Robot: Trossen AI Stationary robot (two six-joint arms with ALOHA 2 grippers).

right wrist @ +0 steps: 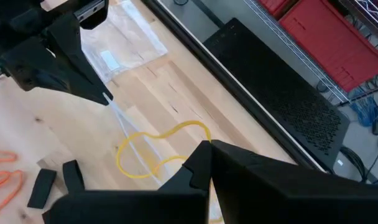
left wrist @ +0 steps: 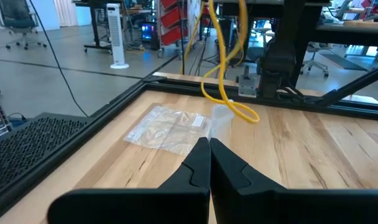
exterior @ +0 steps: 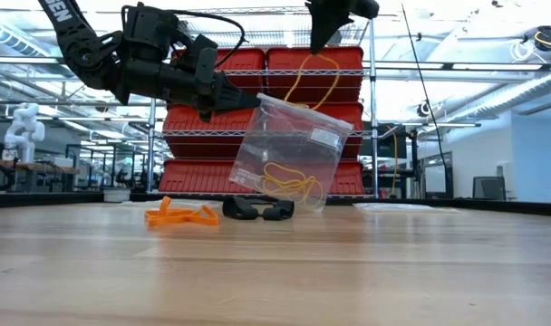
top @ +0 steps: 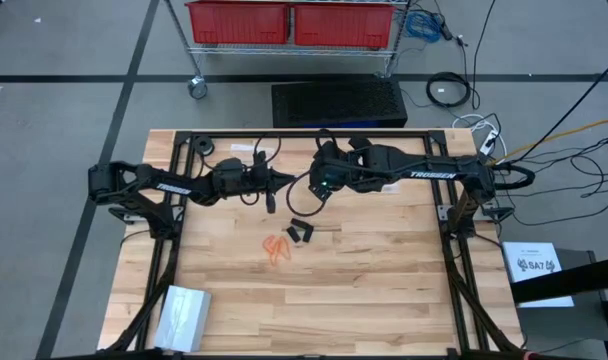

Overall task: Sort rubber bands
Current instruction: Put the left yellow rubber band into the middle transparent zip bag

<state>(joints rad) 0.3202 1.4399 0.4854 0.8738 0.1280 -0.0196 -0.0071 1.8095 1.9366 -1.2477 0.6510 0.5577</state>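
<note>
Wooden bench [exterior: 275, 272] before you carries orange bands [exterior: 180, 215]; red bins [exterior: 257, 113] behind. Left tool [exterior: 248, 98] is clamped on clear bag [exterior: 289, 149]; right tool [exterior: 316, 41] pinches yellow band [exterior: 312, 77].

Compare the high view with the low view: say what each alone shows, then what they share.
Only the high view shows the white box at the table's near left corner and the white sheet off its right side. Only the low view shows the clear bag hanging from the shut left gripper, with yellow rubber bands inside, and the shut right gripper pulling one up. Both show the orange rubber bands and black rubber bands on the table.
</note>
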